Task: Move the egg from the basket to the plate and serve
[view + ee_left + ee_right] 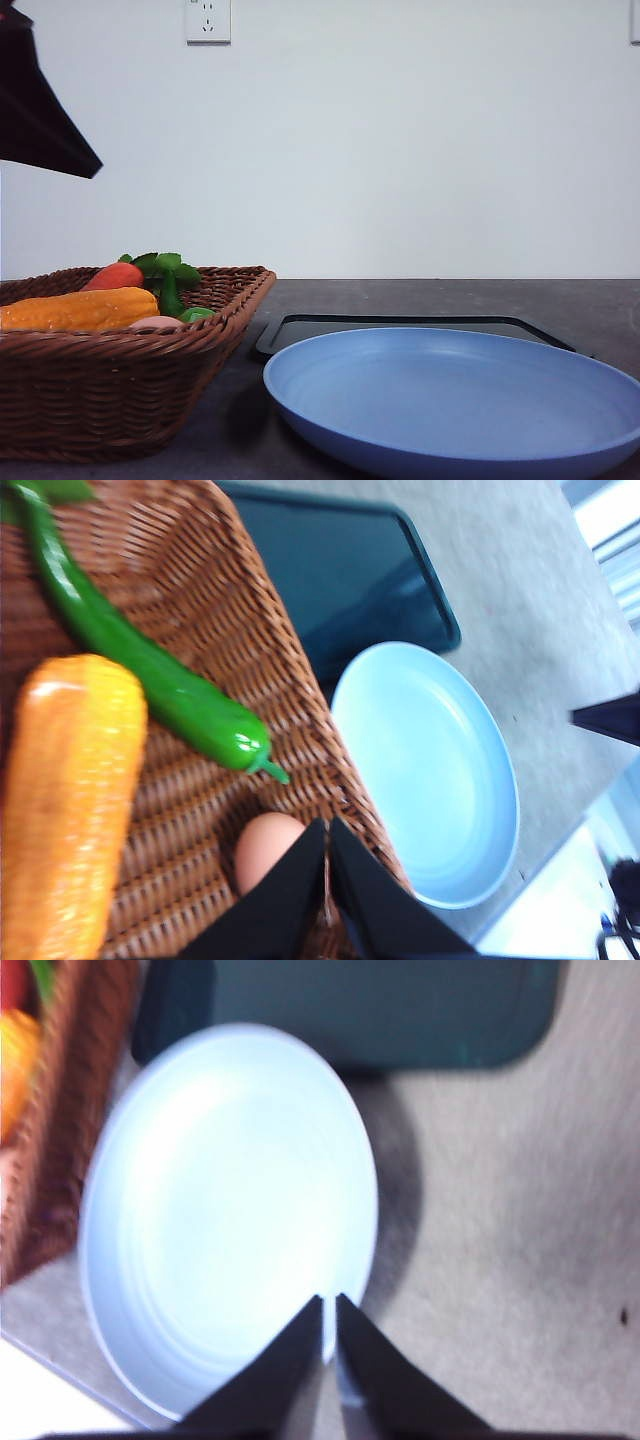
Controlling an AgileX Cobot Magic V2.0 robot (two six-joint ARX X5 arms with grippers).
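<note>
In the front view, the small pinkish-brown egg [155, 322] is showing only as a thin pale sliver above the braided rim of the dark brown woven wicker basket [120, 400]; the long orange-yellow corn cob [78, 309] and the basket wall are hiding the rest. The basket itself is running off the left edge of that view. A black shape at the upper left corner is cut off by the frame; it is the left gripper. The large round light blue plate [450, 400] is lying just beside the basket, cut off at the right, with the flat black rectangular tray [400, 325] partly hidden behind it.

In the left wrist view, the egg [265, 848] is sitting on the basket floor [200, 600], smooth and matte, partly covered by the left gripper [327, 825], whose fingertips are standing together, almost touching, gripping nothing. A glossy green chilli pepper [150, 675] is lying between the cob and the basket wall, its stem tip near the egg.

The right wrist view is blurred. The right gripper [330, 1302] is hanging beside the plate [220, 1210], fingertips nearly together and empty.
</note>
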